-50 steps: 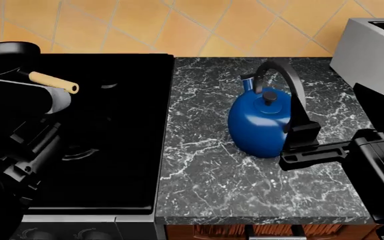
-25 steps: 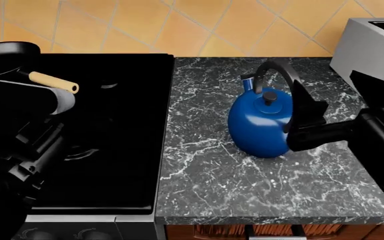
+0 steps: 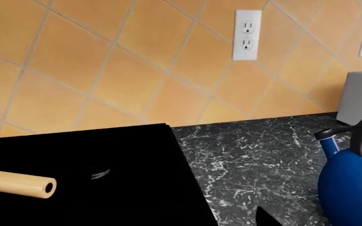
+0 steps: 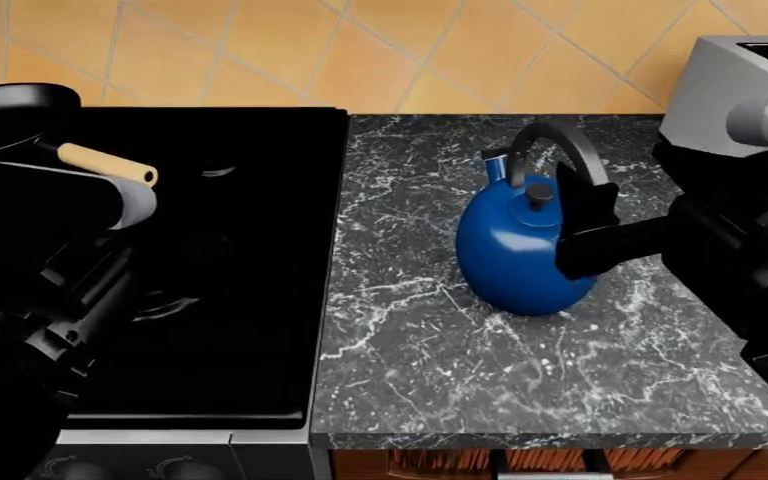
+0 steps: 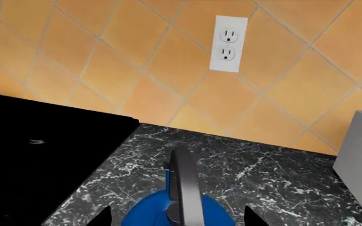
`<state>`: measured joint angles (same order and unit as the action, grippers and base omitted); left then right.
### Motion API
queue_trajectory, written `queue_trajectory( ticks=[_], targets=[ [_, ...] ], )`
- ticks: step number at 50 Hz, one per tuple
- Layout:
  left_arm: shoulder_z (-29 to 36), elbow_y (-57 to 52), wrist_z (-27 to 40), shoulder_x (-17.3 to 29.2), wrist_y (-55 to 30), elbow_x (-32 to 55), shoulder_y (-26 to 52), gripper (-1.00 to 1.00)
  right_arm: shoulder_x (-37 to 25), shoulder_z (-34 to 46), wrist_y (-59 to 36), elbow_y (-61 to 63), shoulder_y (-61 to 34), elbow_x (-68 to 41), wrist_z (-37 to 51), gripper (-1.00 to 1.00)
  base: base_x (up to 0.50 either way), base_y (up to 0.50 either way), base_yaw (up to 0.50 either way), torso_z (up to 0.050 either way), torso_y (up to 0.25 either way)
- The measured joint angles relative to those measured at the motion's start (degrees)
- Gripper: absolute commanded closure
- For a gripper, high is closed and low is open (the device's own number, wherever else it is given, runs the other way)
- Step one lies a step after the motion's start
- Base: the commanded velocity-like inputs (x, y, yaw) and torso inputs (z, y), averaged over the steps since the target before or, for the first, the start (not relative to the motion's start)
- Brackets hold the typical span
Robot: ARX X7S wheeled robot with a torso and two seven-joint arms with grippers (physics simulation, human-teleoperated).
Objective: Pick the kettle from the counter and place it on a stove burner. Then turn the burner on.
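The glossy blue kettle (image 4: 520,250) stands upright on the dark marble counter (image 4: 424,360), right of the stove. Its dark arched handle (image 4: 560,140) runs over the lid knob. My right gripper (image 4: 582,232) is open at the kettle's right side. In the right wrist view the handle (image 5: 184,183) stands between its wide-apart fingertips (image 5: 100,217). My left gripper (image 4: 71,300) hovers over the stove's left part, far from the kettle. One fingertip (image 3: 266,219) shows off centre, so it is open and empty. A burner (image 4: 157,305) shows only as a faint glint.
A black frying pan (image 4: 4,110) with a wooden handle (image 4: 104,163) sits at the stove's back left. A silver toaster (image 4: 744,90) stands at the counter's back right. The black stove top (image 4: 237,230) adjoins the counter, with control knobs (image 4: 184,468) at its front. The tiled wall is behind.
My right gripper has come down and forward toward the kettle's handle, which is still ahead of its fingertips. The kettle has not moved; the left arm has shifted slightly to the right.
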<state>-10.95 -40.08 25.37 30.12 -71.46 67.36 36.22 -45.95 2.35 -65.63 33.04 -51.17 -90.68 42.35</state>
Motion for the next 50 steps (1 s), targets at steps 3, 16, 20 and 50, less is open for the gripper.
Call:
queue_trajectory(
  ticks=[3, 16, 20, 50],
  targets=[
    [0.3, 0.2, -0.3, 0.1, 0.4, -0.5, -0.2, -1.0, 0.3, 0.7, 0.0, -1.1, -0.1, 1.4, -1.0, -1.0, 0.0, 0.0, 0.0, 0.0, 0.0],
    [1.4, 0.8, -0.8, 0.2, 1.7, -1.6, -0.8, -1.0, 1.8, 4.4, 0.1, -5.5, -1.3, 7.7, -5.8, -1.0, 0.0, 0.0, 0.0, 0.0, 0.0],
    [1.9, 1.0, -0.9, 0.3, 1.9, -1.8, -0.8, -1.0, 2.2, 5.6, 0.2, -6.8, -1.7, 9.5, -7.2, -1.0, 0.0, 0.0, 0.0, 0.0, 0.0],
    [3.9, 2.1, -1.3, 0.7, 3.5, -3.0, -1.0, -1.0, 3.5, 10.8, 1.7, -11.0, -3.7, 17.3, -12.9, 1.0, 0.0, 0.0, 0.0, 0.0, 0.0]
  ],
)
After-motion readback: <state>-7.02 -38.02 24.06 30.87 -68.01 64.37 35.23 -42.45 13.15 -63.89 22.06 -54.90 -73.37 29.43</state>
